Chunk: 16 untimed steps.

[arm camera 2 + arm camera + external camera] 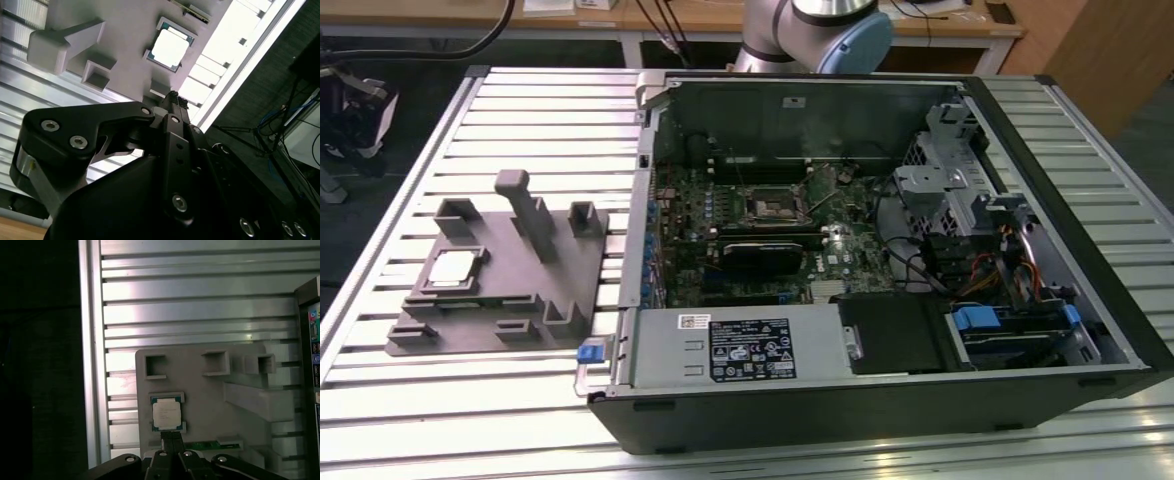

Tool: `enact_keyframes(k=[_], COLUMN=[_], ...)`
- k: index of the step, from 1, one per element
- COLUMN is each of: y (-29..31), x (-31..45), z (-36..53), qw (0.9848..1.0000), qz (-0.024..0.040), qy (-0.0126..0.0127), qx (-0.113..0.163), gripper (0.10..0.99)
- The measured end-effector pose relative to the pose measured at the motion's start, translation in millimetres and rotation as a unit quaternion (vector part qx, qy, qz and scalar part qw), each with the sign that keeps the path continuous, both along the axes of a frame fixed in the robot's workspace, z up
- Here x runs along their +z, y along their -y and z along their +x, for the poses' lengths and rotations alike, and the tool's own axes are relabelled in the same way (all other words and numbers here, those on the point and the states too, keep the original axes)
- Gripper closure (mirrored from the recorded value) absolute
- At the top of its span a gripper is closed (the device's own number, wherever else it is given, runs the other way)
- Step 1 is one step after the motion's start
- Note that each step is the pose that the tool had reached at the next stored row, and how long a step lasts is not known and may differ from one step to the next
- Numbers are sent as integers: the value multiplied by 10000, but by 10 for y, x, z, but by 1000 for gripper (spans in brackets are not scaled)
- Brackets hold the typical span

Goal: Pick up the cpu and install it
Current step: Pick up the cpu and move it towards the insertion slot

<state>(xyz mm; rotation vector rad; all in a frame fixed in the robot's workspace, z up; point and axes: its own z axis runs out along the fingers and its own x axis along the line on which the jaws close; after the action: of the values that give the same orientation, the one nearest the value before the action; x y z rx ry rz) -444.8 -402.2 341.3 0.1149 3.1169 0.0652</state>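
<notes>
Step in hand: approach to the pick, nothing lifted yet. The cpu (454, 270) lies flat in its square recess on the grey tray (520, 295), which sits on the slatted surface (534, 130) to the exterior view's left of the open computer case (881, 240), well apart from the socket (771, 208) on the board.

Gripper (172, 441): in both wrist views the two fingers look clenched together with nothing between them. In the first wrist view the tips sit just beside one edge of the cpu (166, 414); in the second wrist view they point toward the cpu (170, 47) with tray (125, 55) between.

Judgement: a pick here calls for the fingers parted wider than the chip, centred over it and squared to its edges, since the recess walls leave little room.

Hard to tell:
- height of the gripper above the tray;
- whether the socket is open and bare, too small to judge;
- the arm (814, 30), cut off at the frame edge in the exterior view.
</notes>
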Motion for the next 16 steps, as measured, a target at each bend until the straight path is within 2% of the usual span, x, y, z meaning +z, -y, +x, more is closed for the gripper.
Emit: enact_keyframes(k=[16], y=[0], x=[-87], z=[0], qw=[10000], qz=[0], qy=[0], qx=[0], gripper=[980])
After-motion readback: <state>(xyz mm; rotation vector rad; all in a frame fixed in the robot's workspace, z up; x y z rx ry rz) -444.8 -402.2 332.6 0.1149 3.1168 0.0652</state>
